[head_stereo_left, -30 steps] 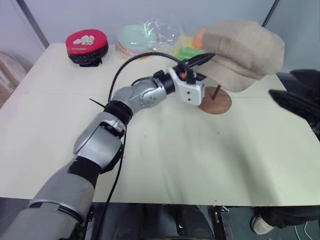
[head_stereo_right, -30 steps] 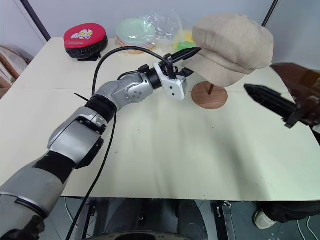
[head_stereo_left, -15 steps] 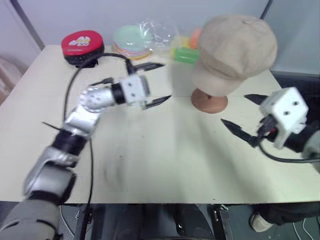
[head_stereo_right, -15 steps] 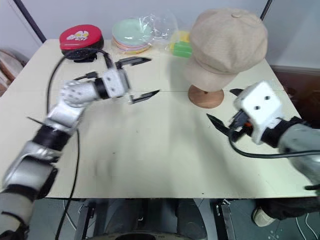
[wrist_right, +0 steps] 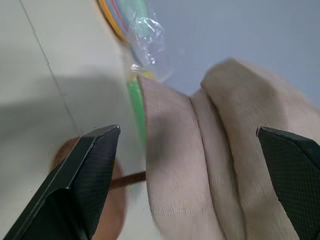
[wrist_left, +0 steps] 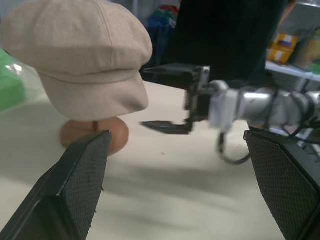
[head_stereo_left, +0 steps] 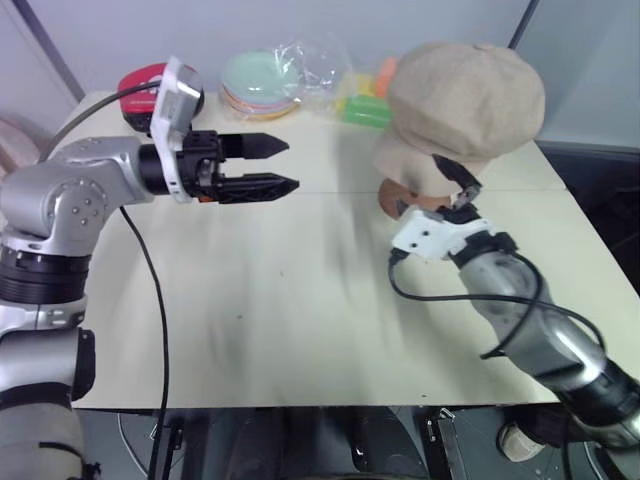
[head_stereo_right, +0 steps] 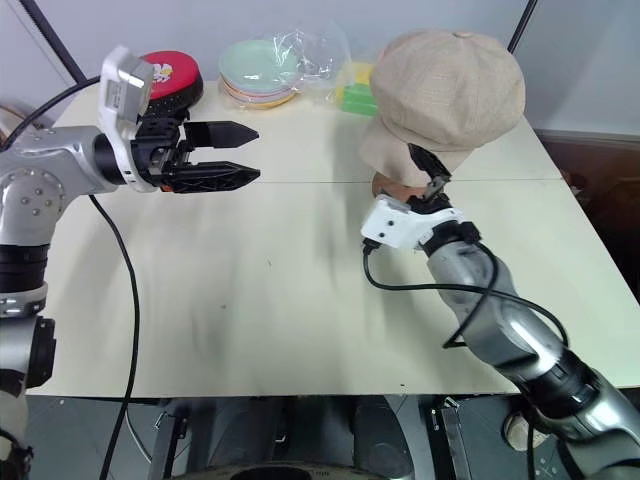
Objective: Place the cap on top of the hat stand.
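Presently on the cream table (head_stereo_right: pixel 300 300):

- cap (head_stereo_right: pixel 450 88) — beige fabric, puffy crown, short brim; seated on top of the hat stand (head_stereo_right: pixel 392 189) at the table's far right. It covers the stand's upper part; the brown base disc and a bit of the rod show beneath the brim.
- left gripper (head_stereo_right: pixel 240 153) — raised over the table's left half, well apart from the cap, pointing across toward it. Its two black fingers (head_stereo_left: pixel 262 145) stand spread with a clear gap between them, nothing in that gap.
- right gripper (head_stereo_right: pixel 428 170) — just in front of the stand, under the brim's edge, pointing away from the robot. Its fingers (wrist_right: pixel 82 172) are wide apart and empty; the wrist view looks between them at the cap's front and the base disc. Whether a fingertip touches the brim cannot be told.
- red-topped black pad (head_stereo_right: pixel 178 75) — far left corner, behind the left gripper.
- stack of pastel plates (head_stereo_right: pixel 256 72) — at the far edge, beside the pad.
- clear plastic wrap (head_stereo_right: pixel 312 55) — crumpled, just right of the plates, with green and yellow items (head_stereo_right: pixel 356 92) between it and the cap.
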